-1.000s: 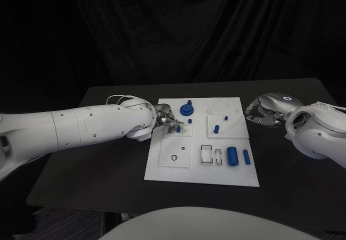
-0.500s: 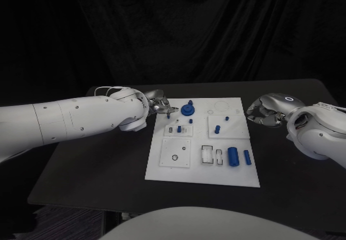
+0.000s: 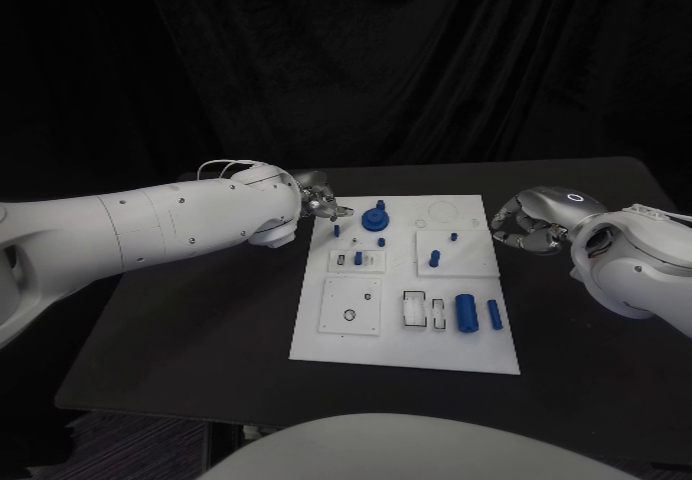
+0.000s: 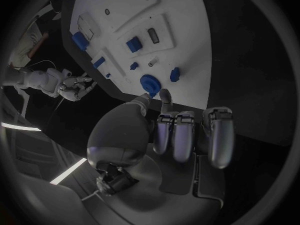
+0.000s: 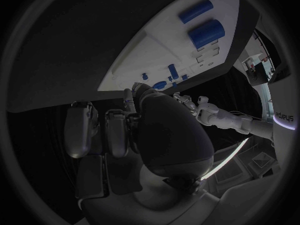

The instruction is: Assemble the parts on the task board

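White task board (image 3: 408,340) lay mid-table, blue parts (image 3: 464,311) scattered over it. Your left hand (image 3: 323,209) hovered at the board's far-left corner, fingers curled in, nothing visibly held. Your right hand (image 3: 524,226) sat off the board's right edge, fingers curled, empty.

So it's a black table (image 3: 188,340), kinda dark matte top, with one white board (image 3: 411,350) lying flat right in the middle of it. The board's long side runs away from the robot, and its far edge sits close to the back of the table. There's bare black tabletop showing on both sides of the board and along the near edge too.
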`<move>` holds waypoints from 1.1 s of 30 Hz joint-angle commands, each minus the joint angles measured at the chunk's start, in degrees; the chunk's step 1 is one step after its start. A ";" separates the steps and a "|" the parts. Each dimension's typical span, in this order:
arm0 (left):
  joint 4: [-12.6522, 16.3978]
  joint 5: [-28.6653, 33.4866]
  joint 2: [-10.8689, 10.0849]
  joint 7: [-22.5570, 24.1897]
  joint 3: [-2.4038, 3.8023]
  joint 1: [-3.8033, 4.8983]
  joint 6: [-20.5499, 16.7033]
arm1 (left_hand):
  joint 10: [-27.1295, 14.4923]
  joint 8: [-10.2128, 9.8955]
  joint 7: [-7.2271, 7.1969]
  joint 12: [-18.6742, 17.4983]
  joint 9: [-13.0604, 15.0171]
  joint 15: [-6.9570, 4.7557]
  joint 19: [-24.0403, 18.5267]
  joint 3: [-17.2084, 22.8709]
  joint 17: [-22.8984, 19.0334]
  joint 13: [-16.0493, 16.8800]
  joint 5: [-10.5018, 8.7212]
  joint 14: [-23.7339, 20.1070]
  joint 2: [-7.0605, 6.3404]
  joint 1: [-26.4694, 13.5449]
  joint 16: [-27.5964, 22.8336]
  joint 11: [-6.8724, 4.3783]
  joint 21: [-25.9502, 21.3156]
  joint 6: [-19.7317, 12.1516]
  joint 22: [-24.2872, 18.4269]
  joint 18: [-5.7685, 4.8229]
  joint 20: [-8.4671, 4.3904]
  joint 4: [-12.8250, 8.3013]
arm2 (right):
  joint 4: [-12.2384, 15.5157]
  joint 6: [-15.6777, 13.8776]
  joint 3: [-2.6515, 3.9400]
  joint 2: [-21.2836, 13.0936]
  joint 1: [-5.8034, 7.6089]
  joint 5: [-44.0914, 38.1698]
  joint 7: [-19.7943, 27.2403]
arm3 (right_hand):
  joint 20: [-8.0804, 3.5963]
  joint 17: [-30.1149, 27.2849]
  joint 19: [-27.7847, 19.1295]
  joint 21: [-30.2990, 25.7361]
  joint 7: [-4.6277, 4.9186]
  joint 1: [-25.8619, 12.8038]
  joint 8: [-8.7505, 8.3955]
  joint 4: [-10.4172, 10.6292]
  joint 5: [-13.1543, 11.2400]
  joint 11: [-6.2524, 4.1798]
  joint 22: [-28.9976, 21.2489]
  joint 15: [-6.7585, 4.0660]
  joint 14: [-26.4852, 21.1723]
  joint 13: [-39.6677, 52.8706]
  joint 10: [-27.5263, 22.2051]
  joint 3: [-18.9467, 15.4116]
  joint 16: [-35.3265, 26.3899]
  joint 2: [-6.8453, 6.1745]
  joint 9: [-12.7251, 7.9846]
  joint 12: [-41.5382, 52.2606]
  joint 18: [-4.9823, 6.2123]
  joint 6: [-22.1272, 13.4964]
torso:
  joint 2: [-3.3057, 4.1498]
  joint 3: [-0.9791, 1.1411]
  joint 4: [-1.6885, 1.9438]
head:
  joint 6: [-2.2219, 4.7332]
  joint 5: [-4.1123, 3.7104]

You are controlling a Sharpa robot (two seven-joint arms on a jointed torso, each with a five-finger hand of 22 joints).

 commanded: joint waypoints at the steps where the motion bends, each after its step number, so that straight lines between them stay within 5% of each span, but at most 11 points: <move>1: -1.41 -0.15 0.84 0.78 0.05 -0.30 3.24 | 6.12 0.39 0.26 0.15 1.63 -0.26 1.05 -0.67 15.08 15.02 -0.57 5.95 -0.44 0.12 0.37 -0.17 -0.02 -0.14 8.72 -0.43 -0.16 0.30 | 0.10 0.31 0.04 -0.04 -0.19 -0.36 -0.68 | 0.47 10.97 0.81 -0.29 0.11 -0.18 -0.25 0.08 0.36 0.54 10.83 0.36 4.77 13.91 4.72 0.11 -0.18 0.54 -0.10 -0.18 0.44 0.04 | 0.07 -0.13 0.04 | 0.01 -0.14; 9: -3.65 -0.15 2.18 0.58 0.05 -0.78 4.63 | 6.12 1.47 0.21 0.15 1.67 -0.24 1.03 -2.93 15.08 15.02 -1.97 5.95 -0.64 -0.87 0.37 -0.18 -0.10 -0.16 8.77 -0.42 -0.11 1.74 | 0.24 0.34 0.04 -0.22 -0.22 -0.36 -0.72 | 0.47 10.94 0.80 -0.31 0.11 -0.18 -0.26 0.09 0.41 0.54 10.83 0.36 4.76 13.80 4.61 0.14 -0.21 0.59 -0.10 -0.24 0.44 0.05 | 0.08 -0.08 -0.04 | 0.01 -0.07; 33: -4.83 -0.15 2.31 -0.30 0.05 -1.11 4.63 | 6.12 2.39 0.05 0.15 1.80 -0.31 1.08 -3.36 15.08 15.02 -1.62 5.95 -0.27 -0.31 0.37 -0.29 -0.07 0.03 8.87 -0.43 -0.15 1.69 | 0.25 0.50 0.04 -0.22 -0.23 -0.36 -0.73 | 0.48 10.94 0.78 -0.38 0.10 -0.19 -0.27 0.11 0.46 0.53 10.81 0.36 4.76 13.66 4.46 0.18 -0.21 0.62 -0.11 -0.34 0.46 0.04 | -0.08 -0.01 -0.02 | 0.01 -0.11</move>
